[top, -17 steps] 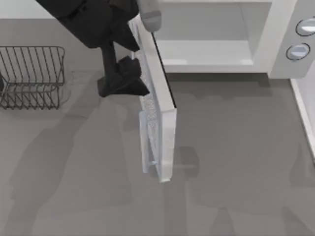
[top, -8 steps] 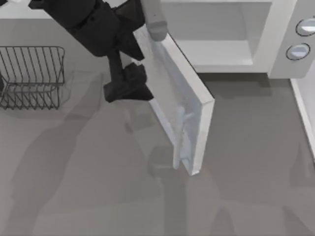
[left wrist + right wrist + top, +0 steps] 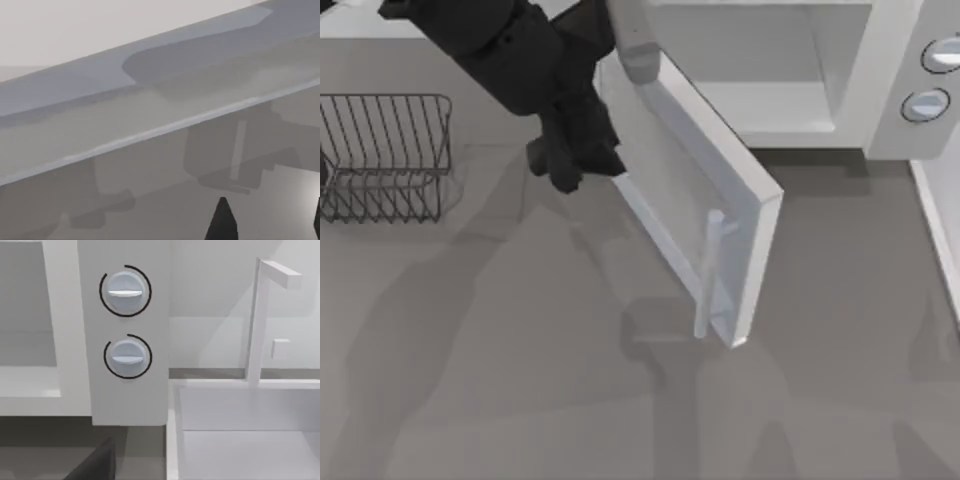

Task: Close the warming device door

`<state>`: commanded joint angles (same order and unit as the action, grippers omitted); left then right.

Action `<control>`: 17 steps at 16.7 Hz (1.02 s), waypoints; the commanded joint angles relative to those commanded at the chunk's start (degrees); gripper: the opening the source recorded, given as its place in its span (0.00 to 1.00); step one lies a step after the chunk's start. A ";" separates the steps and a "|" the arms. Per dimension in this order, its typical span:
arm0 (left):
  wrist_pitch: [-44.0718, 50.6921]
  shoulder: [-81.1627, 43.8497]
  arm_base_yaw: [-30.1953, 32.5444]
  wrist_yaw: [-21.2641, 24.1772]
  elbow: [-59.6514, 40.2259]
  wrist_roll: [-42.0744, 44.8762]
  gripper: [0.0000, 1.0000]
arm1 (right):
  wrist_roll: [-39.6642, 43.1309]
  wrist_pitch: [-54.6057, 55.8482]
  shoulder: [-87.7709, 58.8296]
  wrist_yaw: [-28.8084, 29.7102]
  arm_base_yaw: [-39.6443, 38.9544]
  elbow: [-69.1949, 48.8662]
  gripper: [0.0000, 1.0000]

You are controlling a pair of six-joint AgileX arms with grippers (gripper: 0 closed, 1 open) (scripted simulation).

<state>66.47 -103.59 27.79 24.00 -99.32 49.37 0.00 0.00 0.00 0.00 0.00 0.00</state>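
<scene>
My left claw (image 3: 582, 160) pushes the flat white door with the grey window (image 3: 695, 215), which has swung further shut toward the big white boxy warming device (image 3: 890, 110) at twelve o'clock. I cannot tell if my claw is clenched. The grey worktop (image 3: 470, 380) holds a dark wire rack (image 3: 385, 155) at nine o'clock.

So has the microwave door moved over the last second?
Yes. The door has swung toward the right, its free edge nearer the microwave knob panel, with the left gripper behind it.
</scene>
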 joint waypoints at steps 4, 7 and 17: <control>0.00 0.00 0.00 0.00 0.00 0.00 0.00 | 0.00 0.00 0.00 0.00 0.00 0.00 1.00; 0.00 0.00 0.00 0.00 0.00 0.00 0.00 | 0.00 0.00 0.00 0.00 0.00 0.00 1.00; -0.73 -1.84 2.68 -0.94 -2.21 -2.83 0.00 | 0.00 0.00 0.00 0.00 0.00 0.00 1.00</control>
<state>65.74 -105.43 30.46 23.07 -101.53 46.55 0.00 0.00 0.00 0.00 0.00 0.00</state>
